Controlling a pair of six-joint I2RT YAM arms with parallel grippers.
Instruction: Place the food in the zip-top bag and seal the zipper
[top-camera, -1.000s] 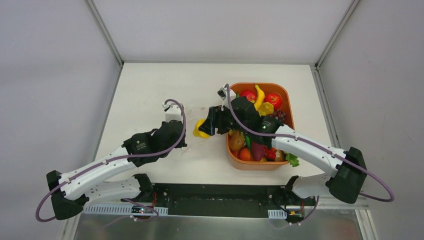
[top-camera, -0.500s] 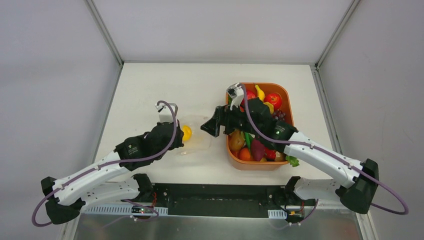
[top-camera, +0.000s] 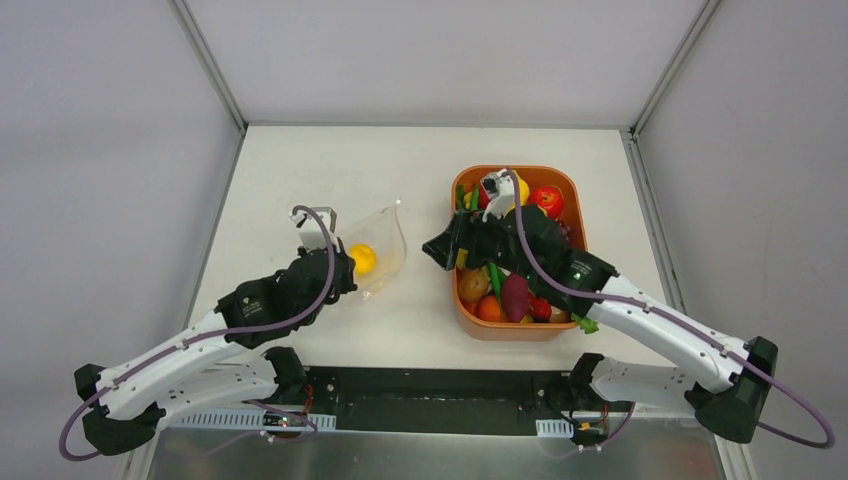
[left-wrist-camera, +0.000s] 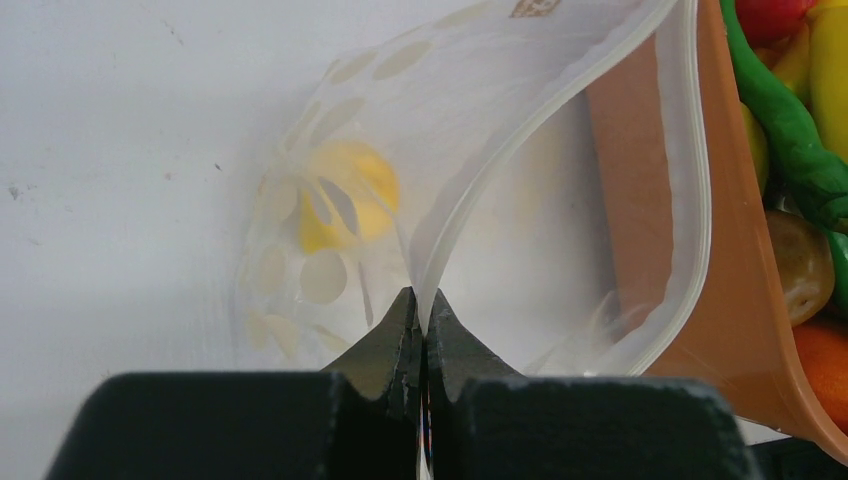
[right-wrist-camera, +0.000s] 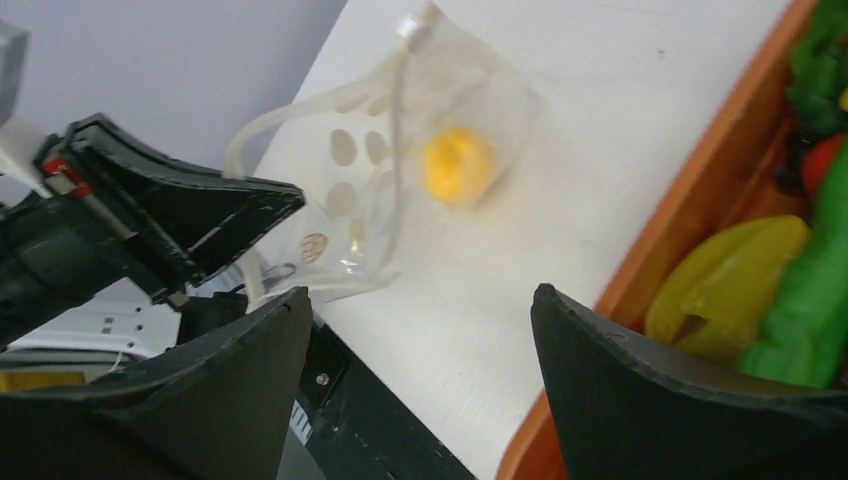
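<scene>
The clear zip-top bag (top-camera: 385, 243) with white dots stands open on the table left of the tray. A yellow lemon (top-camera: 363, 258) lies inside it. My left gripper (left-wrist-camera: 420, 300) is shut on the bag's rim, beside the whitish zipper (left-wrist-camera: 692, 150), and holds the mouth up. The lemon (left-wrist-camera: 345, 195) shows through the dotted film. My right gripper (top-camera: 440, 250) hangs open and empty over the tray's left edge, facing the bag (right-wrist-camera: 400, 170) and the lemon (right-wrist-camera: 458, 165). The rest of the food (top-camera: 546, 200) lies in the orange tray.
The orange tray (top-camera: 505, 332) sits right of centre, heaped with toy fruit and vegetables, among them a green piece (left-wrist-camera: 790, 120) and a yellow piece (right-wrist-camera: 725, 285). Its left wall (left-wrist-camera: 640, 180) stands close to the bag's mouth. Grey walls enclose the table.
The lemon has left my right gripper and now lies in the bag. The right gripper opened and drew back right toward the tray. My left arm pulled the bag left and raised its mouth.
</scene>
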